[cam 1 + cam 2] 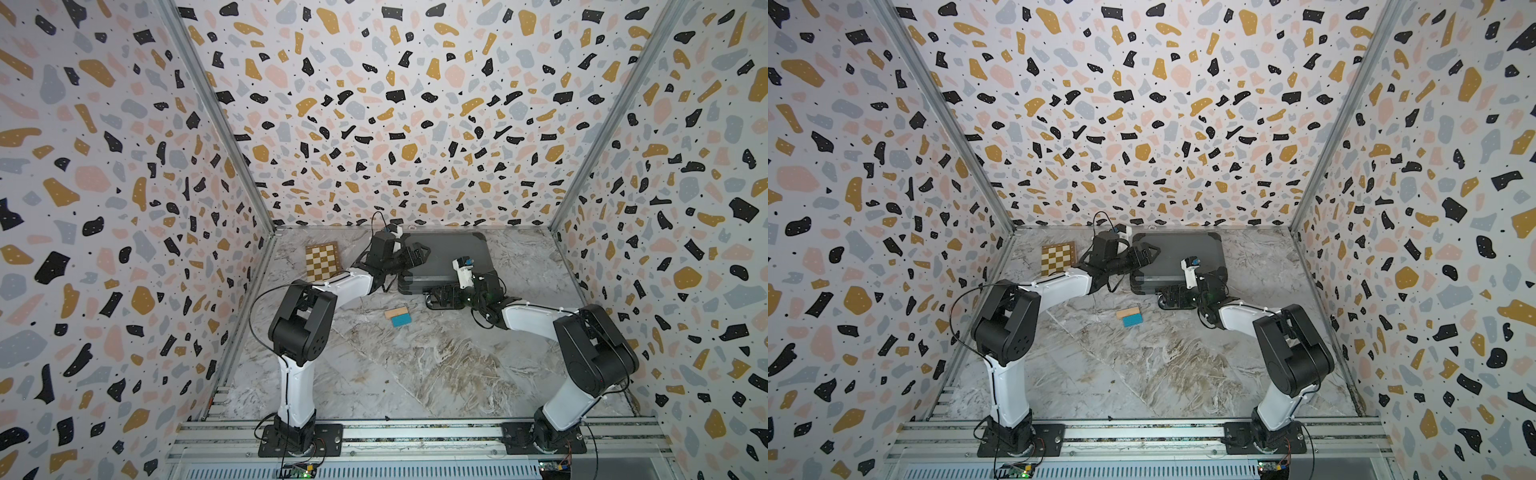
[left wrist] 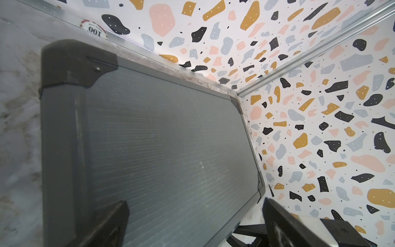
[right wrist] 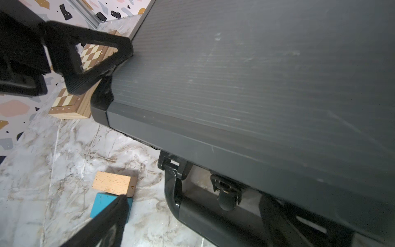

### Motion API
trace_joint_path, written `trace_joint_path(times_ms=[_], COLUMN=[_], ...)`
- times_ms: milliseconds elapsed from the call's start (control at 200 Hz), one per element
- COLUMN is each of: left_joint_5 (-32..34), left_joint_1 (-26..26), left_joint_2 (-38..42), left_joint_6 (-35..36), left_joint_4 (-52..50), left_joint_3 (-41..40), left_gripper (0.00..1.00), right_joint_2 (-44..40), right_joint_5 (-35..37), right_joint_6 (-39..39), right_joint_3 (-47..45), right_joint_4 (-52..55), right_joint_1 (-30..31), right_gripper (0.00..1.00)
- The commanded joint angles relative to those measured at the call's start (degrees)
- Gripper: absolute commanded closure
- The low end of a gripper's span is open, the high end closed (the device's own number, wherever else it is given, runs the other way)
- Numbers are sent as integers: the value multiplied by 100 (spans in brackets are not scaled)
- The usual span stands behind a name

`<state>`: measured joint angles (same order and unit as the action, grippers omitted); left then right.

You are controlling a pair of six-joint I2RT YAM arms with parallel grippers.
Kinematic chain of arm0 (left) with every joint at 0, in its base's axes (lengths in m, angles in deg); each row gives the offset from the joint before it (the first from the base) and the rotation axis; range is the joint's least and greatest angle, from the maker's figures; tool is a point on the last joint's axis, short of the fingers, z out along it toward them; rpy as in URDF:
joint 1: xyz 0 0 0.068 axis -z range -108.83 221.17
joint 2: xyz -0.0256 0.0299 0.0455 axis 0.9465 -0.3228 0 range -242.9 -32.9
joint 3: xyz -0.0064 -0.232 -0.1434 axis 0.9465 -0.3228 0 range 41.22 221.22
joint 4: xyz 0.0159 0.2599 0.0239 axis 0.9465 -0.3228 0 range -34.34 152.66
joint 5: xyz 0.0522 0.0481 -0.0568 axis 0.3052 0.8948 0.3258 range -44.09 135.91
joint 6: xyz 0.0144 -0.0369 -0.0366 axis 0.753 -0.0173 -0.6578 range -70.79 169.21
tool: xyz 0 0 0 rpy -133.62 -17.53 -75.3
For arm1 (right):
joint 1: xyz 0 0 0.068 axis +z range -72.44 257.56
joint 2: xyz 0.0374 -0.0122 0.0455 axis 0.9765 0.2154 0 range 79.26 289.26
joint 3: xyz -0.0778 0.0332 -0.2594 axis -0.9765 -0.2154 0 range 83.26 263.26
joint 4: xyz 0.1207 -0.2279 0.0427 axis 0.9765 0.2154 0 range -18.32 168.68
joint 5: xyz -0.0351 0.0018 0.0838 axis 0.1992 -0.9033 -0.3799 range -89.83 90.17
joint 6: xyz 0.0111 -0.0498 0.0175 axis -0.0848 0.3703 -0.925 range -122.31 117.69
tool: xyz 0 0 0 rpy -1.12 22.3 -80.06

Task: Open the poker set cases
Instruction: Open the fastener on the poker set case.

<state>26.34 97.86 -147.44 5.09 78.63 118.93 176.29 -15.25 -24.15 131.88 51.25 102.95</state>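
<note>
The poker set case [image 1: 453,253] is a dark grey briefcase with black corner guards, lying flat at the back of the table with its lid down; it shows in both top views [image 1: 1183,253]. My left gripper [image 1: 420,252] hangs open over the case's left edge. In the left wrist view the ribbed lid [image 2: 171,139] fills the frame between the two fingertips [image 2: 111,222]. My right gripper [image 1: 437,297] is open at the case's front side. In the right wrist view the black handle [image 3: 203,213] lies between its fingers [image 3: 106,222], with a latch [image 3: 226,192] just above it.
A wooden checkered chessboard box [image 1: 322,262] lies left of the case, behind my left arm. A plain wooden block [image 1: 395,311] and a blue block [image 1: 401,321] lie touching in front of the case. A poker chip [image 2: 94,30] lies against the back wall.
</note>
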Motion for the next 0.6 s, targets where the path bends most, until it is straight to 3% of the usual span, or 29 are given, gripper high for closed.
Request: trace_joint_path(times_ms=[0,175,426,596], left_joint_5=[77,79,44,47], left_joint_1=[-47,-59,-58,-57], left_joint_2=[-441,-445,-497,-495], left_joint_6=[-49,-52,-68,-70], left_joint_4=[-1381,-1395,-1416,-1438], left_joint_3=[-338,-332,-278,-272], left_gripper=[1,1,1,1], right_joint_2=[435,436,310,389], right_joint_5=[-427,-505,199,84], right_joint_6=[-100,-75,91,73], right_joint_3=[437,469,241,369], right_joint_4=[-453,-369,-128,-189], right_joint_1=[52,165,203,201], right_gripper=[2,3,3,3])
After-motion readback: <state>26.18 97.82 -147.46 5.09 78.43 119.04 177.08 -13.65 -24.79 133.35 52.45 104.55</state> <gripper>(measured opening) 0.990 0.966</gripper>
